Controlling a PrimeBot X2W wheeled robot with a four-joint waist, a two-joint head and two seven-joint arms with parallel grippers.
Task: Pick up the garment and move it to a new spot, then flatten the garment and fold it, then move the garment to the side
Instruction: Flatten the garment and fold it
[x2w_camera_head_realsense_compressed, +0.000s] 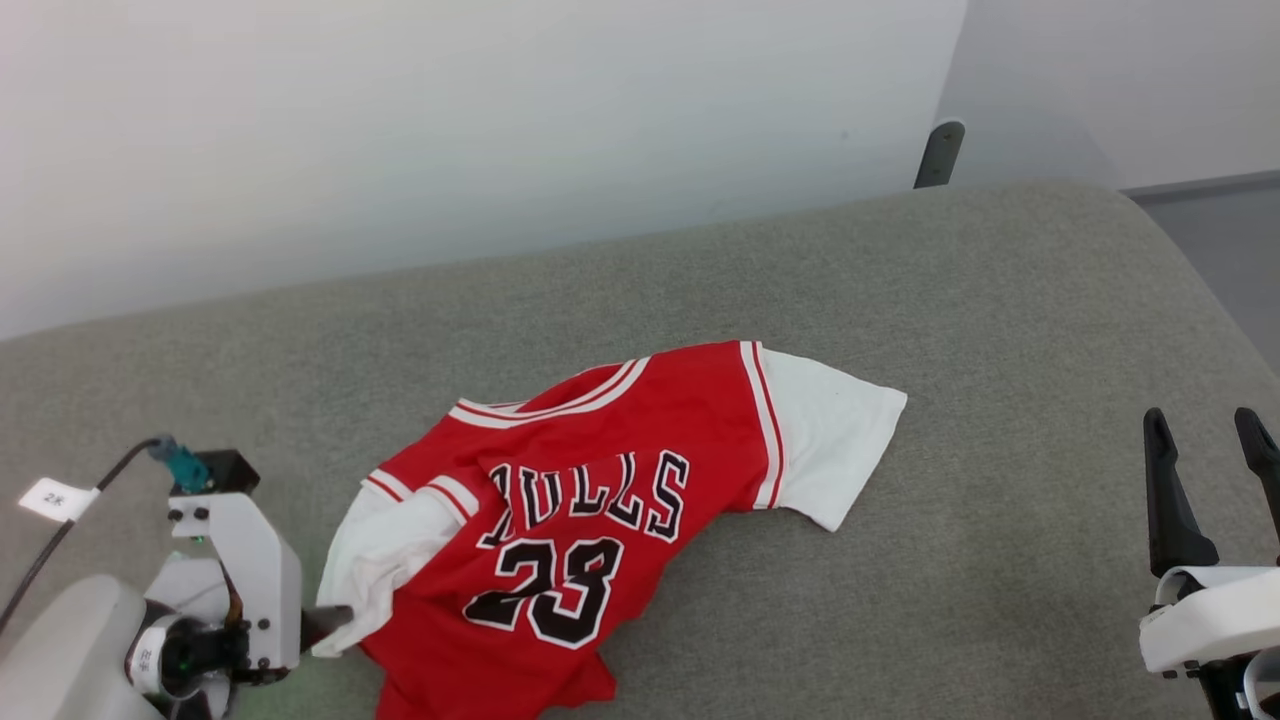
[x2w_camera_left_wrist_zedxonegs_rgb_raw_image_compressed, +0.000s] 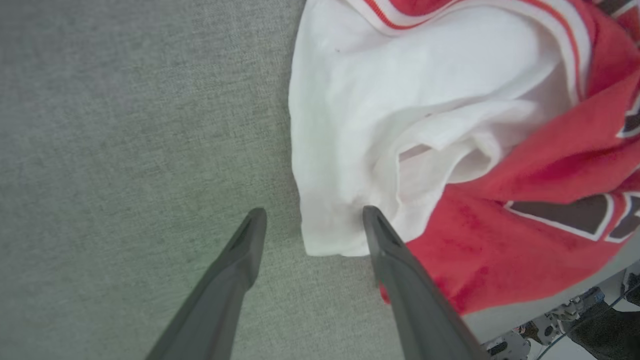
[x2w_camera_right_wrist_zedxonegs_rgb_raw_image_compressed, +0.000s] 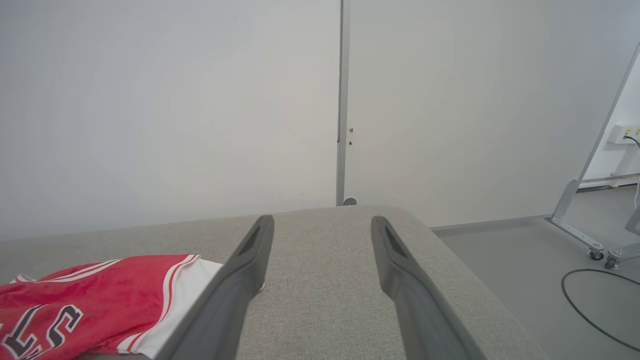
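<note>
At the white sleeve (x2w_camera_left_wrist_zedxonegs_rgb_raw_image_compressed: 360, 125) of the garment (x2w_camera_head_realsense_compressed: 600, 470) — left gripper (x2w_camera_left_wrist_zedxonegs_rgb_raw_image_compressed: 310, 217), fingers (x2w_camera_left_wrist_zedxonegs_rgb_raw_image_compressed: 240, 260) apart.

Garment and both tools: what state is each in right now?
garment: unfolded, rumpled, lettering up, lying on the grey cushion, not held.
left tool: open, around the corner of the white sleeve, not closed on it.
right tool: open, empty, apart from the garment.
</note>
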